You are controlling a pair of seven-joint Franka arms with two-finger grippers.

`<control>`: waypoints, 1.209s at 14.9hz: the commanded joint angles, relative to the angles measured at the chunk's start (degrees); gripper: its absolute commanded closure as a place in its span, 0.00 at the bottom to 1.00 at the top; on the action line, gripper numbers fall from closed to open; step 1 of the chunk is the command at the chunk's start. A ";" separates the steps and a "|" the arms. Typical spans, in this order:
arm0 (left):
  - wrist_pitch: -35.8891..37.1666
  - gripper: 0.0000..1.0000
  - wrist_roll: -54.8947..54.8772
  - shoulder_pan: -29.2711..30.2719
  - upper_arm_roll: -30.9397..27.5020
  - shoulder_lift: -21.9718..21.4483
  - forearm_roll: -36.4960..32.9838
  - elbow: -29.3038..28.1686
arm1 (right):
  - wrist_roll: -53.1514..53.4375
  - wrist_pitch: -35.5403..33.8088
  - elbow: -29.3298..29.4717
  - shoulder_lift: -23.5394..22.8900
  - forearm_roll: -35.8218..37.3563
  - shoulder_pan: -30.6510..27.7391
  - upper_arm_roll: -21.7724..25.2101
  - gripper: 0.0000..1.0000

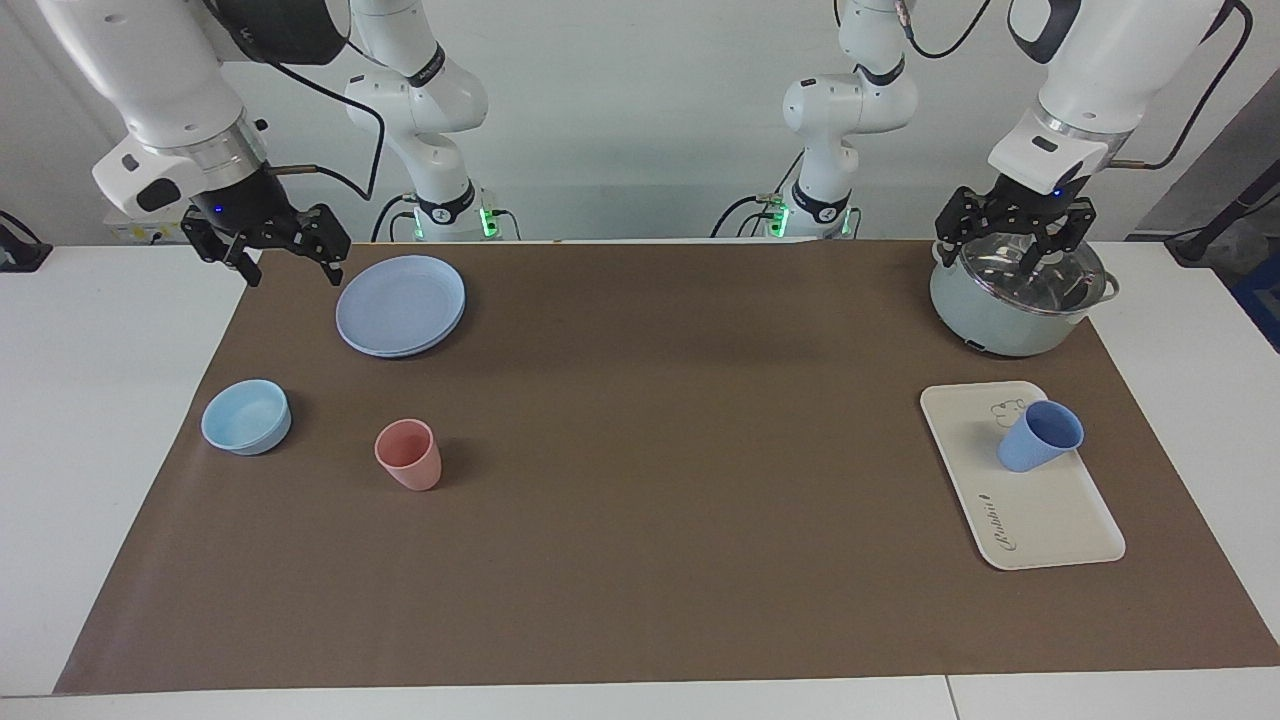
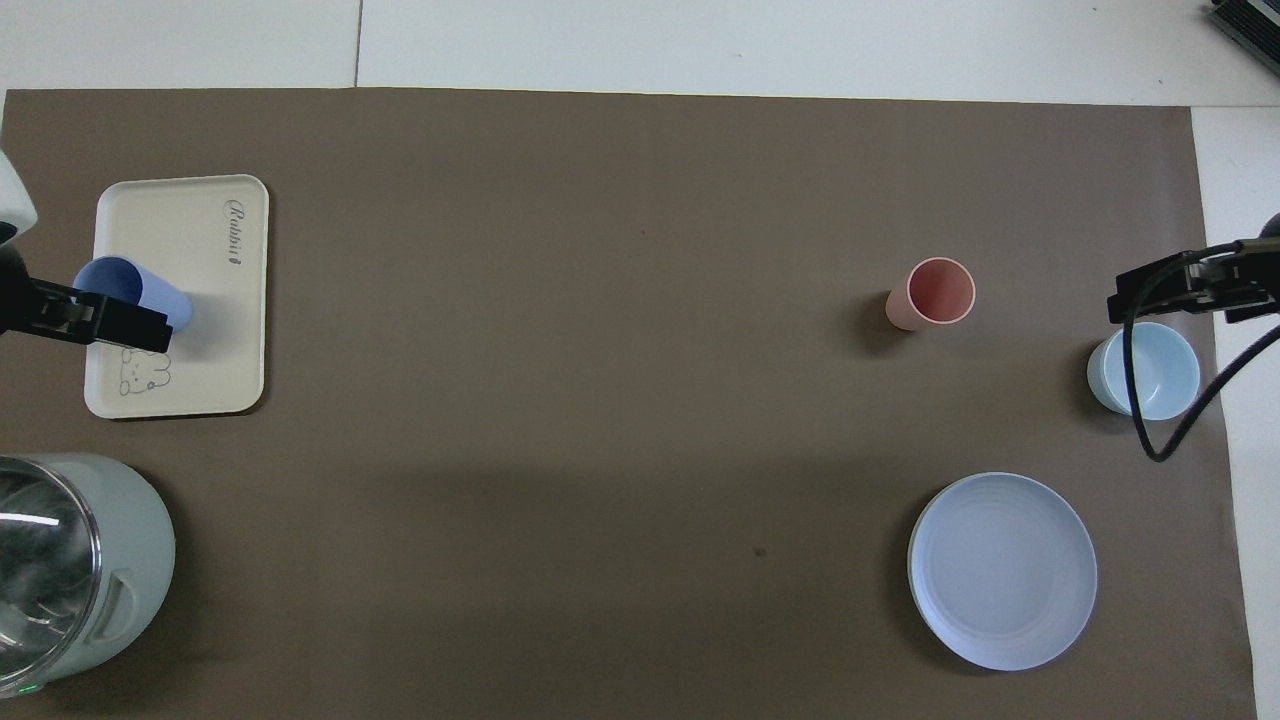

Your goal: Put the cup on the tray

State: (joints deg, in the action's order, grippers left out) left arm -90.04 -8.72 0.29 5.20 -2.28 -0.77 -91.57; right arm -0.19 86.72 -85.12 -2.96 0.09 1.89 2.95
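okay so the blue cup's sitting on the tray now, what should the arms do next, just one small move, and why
Probably nothing more than keeping both arms back. The cup already stands upright on the tray, near its bear drawing, with nothing gripping it. The left gripper hangs open over the table, and the right gripper waits open beside the blue plate. The task looks done.

Bright, even overhead light; soft shadows pool beside the pink tumbler (image 1: 408, 454), and glare streaks the pot's glass lid (image 1: 1020, 268).
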 commanded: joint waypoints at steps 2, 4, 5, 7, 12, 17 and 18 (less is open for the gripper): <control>0.21 0.00 -0.77 0.41 0.16 -1.50 0.16 -1.51 | -1.13 -0.23 0.83 -0.47 0.35 -0.74 -0.40 0.00; 0.21 0.00 -0.77 0.32 0.16 -1.50 0.16 -1.51 | -1.13 -0.06 0.83 -0.47 0.09 -0.92 -0.31 0.00; 0.21 0.00 -0.77 0.41 0.07 -1.50 0.16 -1.51 | -1.22 0.11 0.83 -0.47 0.09 -1.09 -0.31 0.00; 0.21 0.00 -0.77 0.41 0.16 -1.50 0.16 -1.51 | -1.13 0.03 0.83 -0.38 0.17 -0.83 -0.40 0.00; 0.21 0.00 -0.77 0.41 0.16 -1.50 0.16 -1.51 | -0.95 -1.38 0.57 1.03 0.26 -1.01 -0.93 0.00; 0.21 0.00 -0.86 0.41 0.07 -1.50 0.16 -1.51 | -0.95 -2.43 0.66 1.03 0.35 -1.27 -2.51 0.00; 0.21 0.00 -0.86 0.41 0.07 -1.50 0.16 -1.51 | -0.95 -2.43 0.57 1.11 0.35 -1.27 -2.60 0.00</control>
State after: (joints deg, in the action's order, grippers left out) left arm -90.04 -8.73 0.30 5.20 -2.32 -0.77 -91.63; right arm -0.19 85.32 -84.73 -2.31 0.09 1.82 1.62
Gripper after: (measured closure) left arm 0.000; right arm 0.000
